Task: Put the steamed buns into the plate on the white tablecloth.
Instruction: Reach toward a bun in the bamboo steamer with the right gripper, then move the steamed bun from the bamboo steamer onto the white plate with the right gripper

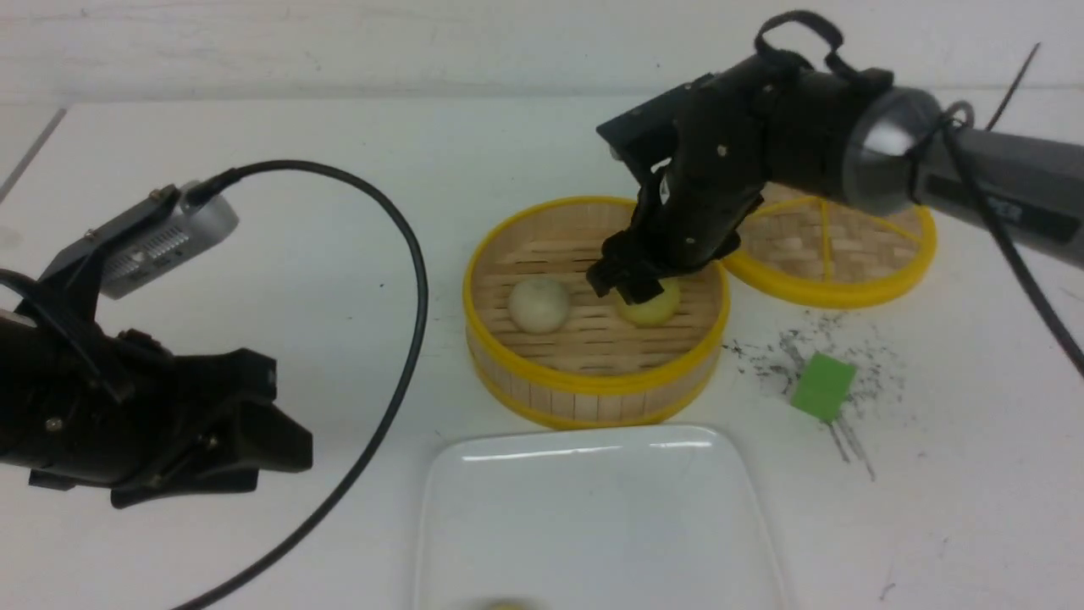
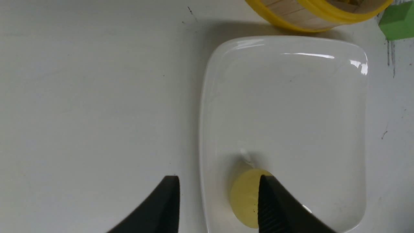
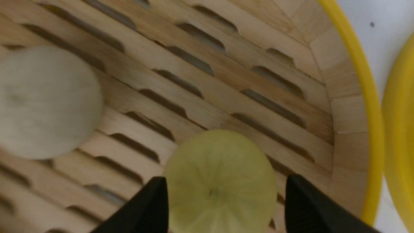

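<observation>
Steamer wall (image 1: 593, 394) between off-white bun (image 1: 539, 305) and plate (image 1: 593, 508); lid (image 1: 834, 254), green cube (image 1: 822, 386) rightward

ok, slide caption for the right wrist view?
Open right gripper straddles the pale yellow bun in the bamboo steamer; off-white bun alongside.

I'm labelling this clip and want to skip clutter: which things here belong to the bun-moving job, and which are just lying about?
Job: plate, tablecloth, steamer, white bun, yellow bun in steamer, yellow bun on plate.
Lying about: woven lid, green cube.
</observation>
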